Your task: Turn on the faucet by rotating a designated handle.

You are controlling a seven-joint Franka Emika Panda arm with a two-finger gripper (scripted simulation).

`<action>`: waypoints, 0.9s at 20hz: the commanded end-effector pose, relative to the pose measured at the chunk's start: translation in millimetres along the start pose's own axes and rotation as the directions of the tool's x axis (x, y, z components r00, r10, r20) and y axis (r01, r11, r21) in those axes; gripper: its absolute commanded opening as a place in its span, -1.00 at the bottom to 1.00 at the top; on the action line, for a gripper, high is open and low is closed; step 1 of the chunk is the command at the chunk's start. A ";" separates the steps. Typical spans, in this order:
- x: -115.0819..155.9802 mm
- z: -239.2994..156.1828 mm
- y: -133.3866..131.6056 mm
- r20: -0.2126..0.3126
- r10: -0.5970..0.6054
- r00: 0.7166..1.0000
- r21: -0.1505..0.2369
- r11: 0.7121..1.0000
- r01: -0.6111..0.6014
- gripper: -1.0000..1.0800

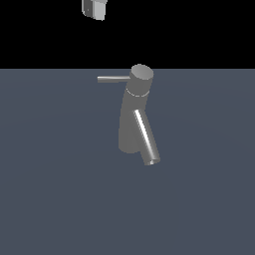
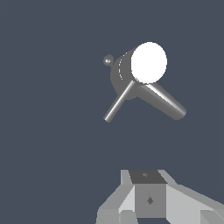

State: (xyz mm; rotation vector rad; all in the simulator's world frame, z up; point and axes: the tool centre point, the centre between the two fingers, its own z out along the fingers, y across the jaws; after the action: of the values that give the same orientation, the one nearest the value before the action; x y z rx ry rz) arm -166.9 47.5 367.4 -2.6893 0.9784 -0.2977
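So right now my gripper (image 1: 94, 9) is way up at the top of the exterior view, left of centre, well apart from everything, and honestly I can't tell if the fingers are spread or pressed together since only a corner of it shows there and the wrist view just gives me the body of the hand. Moving right, the handle (image 1: 113, 78) pokes out level from the cap toward the exterior view's left, thin and easy to miss. Then there's the faucet (image 1: 133, 114) itself, leaning, standing on the grey surface (image 1: 50, 199) about mid-scene, with the shiny spout (image 1: 146, 137) slanting down on its right. I'm in the approach step, I reckon. To do it well I'd come down beside the rod near its free end, not the cap, so the push gets good leverage, and sweep around the cap's axis rather than straight through. Main risk I see is clipping the spout instead.
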 end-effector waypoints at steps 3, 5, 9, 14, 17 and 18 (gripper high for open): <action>7.6 18.8 -8.7 -0.027 0.097 0.995 0.039 0.995 -0.096 -1.00; 11.4 26.8 -12.5 -0.037 0.139 0.990 0.057 0.989 -0.136 -1.00; 19.7 42.3 -20.2 -0.056 0.220 0.974 0.093 0.972 -0.215 -1.00; 31.7 61.2 -29.8 -0.074 0.321 0.944 0.140 0.941 -0.308 -1.00; 39.8 72.2 -35.5 -0.083 0.380 0.921 0.169 0.917 -0.363 -1.00; 42.6 75.7 -37.3 -0.086 0.398 0.913 0.178 0.908 -0.379 -1.00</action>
State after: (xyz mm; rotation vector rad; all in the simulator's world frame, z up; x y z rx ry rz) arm -97.8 60.3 315.8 -2.3230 1.4007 -0.4252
